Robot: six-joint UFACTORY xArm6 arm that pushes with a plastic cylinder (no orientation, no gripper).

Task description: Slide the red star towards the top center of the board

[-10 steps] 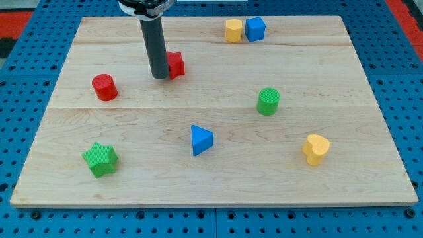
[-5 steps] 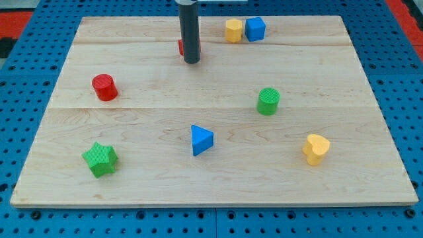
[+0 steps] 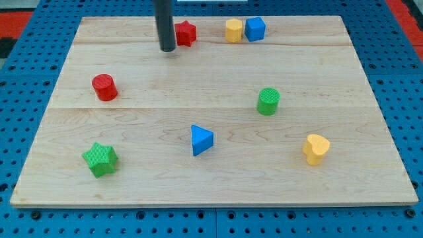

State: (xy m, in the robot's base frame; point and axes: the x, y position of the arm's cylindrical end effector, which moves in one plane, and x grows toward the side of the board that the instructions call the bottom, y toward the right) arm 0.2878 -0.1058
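Note:
The red star (image 3: 186, 33) lies near the top edge of the wooden board (image 3: 211, 172), a little left of the top centre. My tip (image 3: 167, 49) stands just left of and slightly below the star, very close to it; whether they touch cannot be told. The dark rod rises from the tip out of the view's top.
A yellow block (image 3: 233, 30) and a blue block (image 3: 255, 28) sit side by side right of the star. A red cylinder (image 3: 104, 87) is at the left, a green cylinder (image 3: 268, 101) right of centre, a blue triangle (image 3: 201, 140), a green star (image 3: 100, 159), a yellow heart-shaped block (image 3: 316, 149).
The red star has moved up and to the right, from mid-left of the board to near the top edge. My tip moved up with it, then back to the star's left.

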